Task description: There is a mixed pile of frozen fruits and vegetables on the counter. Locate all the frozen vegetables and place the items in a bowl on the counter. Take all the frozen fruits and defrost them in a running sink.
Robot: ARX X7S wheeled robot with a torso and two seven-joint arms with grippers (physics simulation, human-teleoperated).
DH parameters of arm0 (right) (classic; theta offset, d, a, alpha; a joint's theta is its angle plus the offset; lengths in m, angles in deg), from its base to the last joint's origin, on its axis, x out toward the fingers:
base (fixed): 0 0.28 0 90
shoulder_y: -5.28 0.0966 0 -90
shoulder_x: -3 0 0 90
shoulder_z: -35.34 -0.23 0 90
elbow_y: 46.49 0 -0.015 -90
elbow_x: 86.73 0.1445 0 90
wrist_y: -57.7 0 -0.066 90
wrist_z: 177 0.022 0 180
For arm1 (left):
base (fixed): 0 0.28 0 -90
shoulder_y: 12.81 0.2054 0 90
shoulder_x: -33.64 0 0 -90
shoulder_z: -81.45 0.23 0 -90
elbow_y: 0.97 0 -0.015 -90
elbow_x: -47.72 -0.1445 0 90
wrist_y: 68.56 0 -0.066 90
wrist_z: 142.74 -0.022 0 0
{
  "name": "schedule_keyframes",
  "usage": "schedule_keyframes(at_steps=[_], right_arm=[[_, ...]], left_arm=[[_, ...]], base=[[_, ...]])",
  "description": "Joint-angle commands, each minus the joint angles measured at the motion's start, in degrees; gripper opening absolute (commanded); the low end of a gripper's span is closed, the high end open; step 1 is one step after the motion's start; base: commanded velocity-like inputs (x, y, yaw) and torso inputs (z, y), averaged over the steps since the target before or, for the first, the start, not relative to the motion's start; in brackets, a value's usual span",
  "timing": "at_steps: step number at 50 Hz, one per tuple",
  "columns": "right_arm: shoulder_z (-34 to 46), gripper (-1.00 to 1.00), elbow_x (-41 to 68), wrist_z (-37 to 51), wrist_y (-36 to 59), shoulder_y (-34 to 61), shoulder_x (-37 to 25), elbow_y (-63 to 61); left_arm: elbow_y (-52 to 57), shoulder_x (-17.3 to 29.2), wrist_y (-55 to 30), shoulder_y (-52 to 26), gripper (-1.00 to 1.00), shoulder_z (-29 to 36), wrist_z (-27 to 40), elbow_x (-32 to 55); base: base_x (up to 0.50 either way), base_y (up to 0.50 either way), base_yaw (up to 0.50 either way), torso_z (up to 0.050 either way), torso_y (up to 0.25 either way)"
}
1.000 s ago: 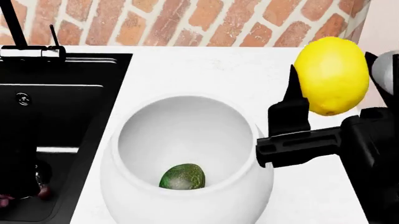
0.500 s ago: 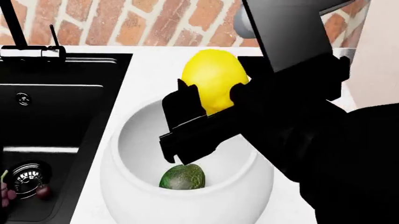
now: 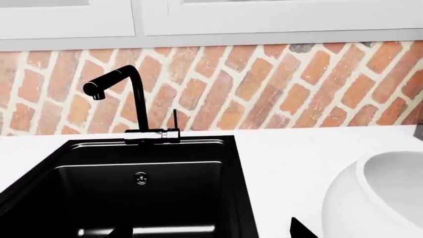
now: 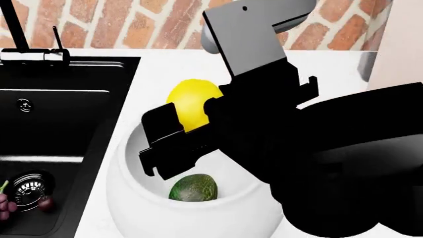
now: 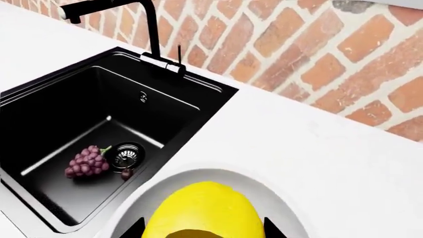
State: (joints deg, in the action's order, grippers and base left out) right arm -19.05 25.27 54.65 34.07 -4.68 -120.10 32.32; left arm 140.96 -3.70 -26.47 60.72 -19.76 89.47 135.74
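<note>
My right gripper (image 4: 191,118) is shut on the bright yellow lemon (image 4: 190,99), holding it just above the mouth of the white globe-shaped bowl (image 4: 129,198). In the right wrist view the lemon (image 5: 201,210) fills the gap between the fingertips (image 5: 272,229), with the bowl rim (image 5: 281,191) below it. A dark green bumpy avocado-like item (image 4: 193,189) lies at the bottom of the bowl. The purple-red grapes (image 5: 87,162) rest on the floor of the black sink (image 5: 99,109) beside the drain (image 5: 126,154). My left gripper (image 3: 211,233) is open and empty above the sink's edge.
The thin black tap (image 3: 119,84) stands behind the sink (image 3: 145,183) against a red brick wall. White counter (image 5: 317,148) runs between the sink and the wall. The bowl (image 3: 377,193) sits close to the sink's right edge. My right arm hides the counter to the right.
My right gripper carried the lemon leftward and down, from right of the bowl to over its mouth. The left arm left the head view, uncovering the sink drain and grapes.
</note>
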Motion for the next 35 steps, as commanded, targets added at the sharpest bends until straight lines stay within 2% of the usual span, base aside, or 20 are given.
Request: schedule_keyframes(at_steps=[1,14,15,35], right_arm=[[0.8,-1.00,-4.5,-1.6,0.7,0.6,3.3,3.2],[1.7,-1.00,-4.8,-2.0,0.8,0.1,3.4,3.3],[1.8,1.00,-4.9,-2.0,0.8,0.2,3.3,3.2],[1.8,1.00,-4.8,-1.6,0.5,2.8,3.5,3.7]], left_arm=[[0.3,-1.1,0.7,1.6,1.00,-1.9,-3.1,-1.4],[0.4,0.3,1.4,2.2,1.00,-3.6,-2.4,0.8],[0.4,0.2,1.3,1.8,1.00,-3.1,-2.3,0.6],[0.4,0.3,1.8,1.8,1.00,-3.3,-1.9,1.2]], base=[[0.00,0.00,0.00,0.000,0.000],[0.00,0.00,0.00,0.000,0.000],[0.00,0.00,0.00,0.000,0.000],[0.00,0.00,0.00,0.000,0.000]])
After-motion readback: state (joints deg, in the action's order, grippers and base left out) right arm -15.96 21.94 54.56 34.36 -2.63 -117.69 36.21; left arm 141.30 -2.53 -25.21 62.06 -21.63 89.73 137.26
